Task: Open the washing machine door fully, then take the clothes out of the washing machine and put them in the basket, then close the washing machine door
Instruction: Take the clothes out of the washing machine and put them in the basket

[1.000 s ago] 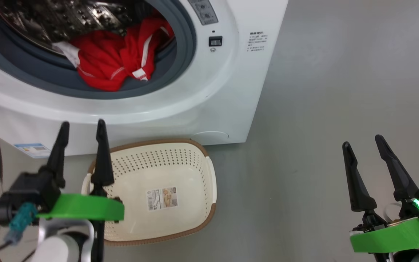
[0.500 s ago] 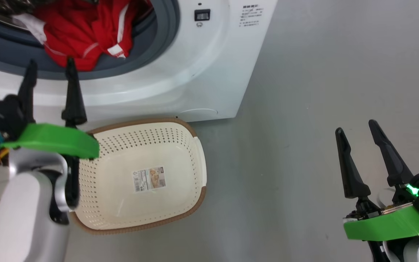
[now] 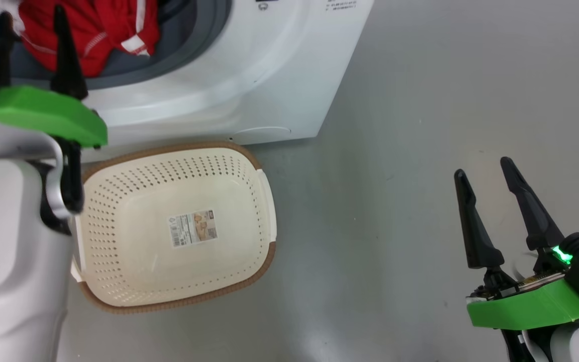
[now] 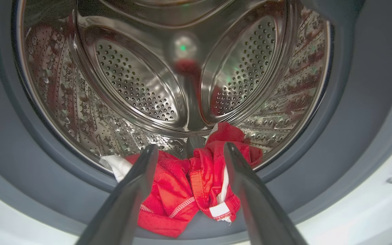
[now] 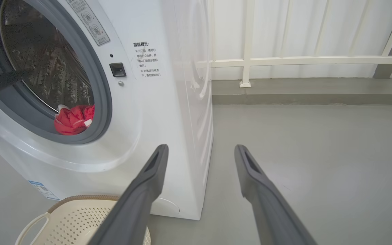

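Left claw [image 3: 30, 30], fingers apart and holding nothing, is poised at the mouth of the washing machine [image 3: 219, 90]. In its wrist view the clothes [image 4: 175, 190] lie between and beyond the two fingers; whether they touch the cloth I cannot tell. Right claw [image 3: 483, 168], likewise apart and empty, hangs over bare floor [image 3: 395, 201], well to the right of the machine.

The mouth stands uncovered, so I judge the opening step done, though how far the washing machine door has swung I cannot tell. The red heap sits at the front bottom of the steel drum [image 4: 131, 85], spilling onto the grey gasket [image 4: 29, 163]. The basket [image 3: 264, 261] holds nothing but its sticker. Lifting out, dropping and closing are all left.

The reach looks short, since the heap lies at the lip. The gasket's lower edge and the white front panel beneath it are what the fingers and trailing cloth must clear. The basket stands just beside the machine's foot, below the mouth, with the left forearm across its left rim in the head view. Rightward the floor is open up to a white railing [image 5: 284, 61].
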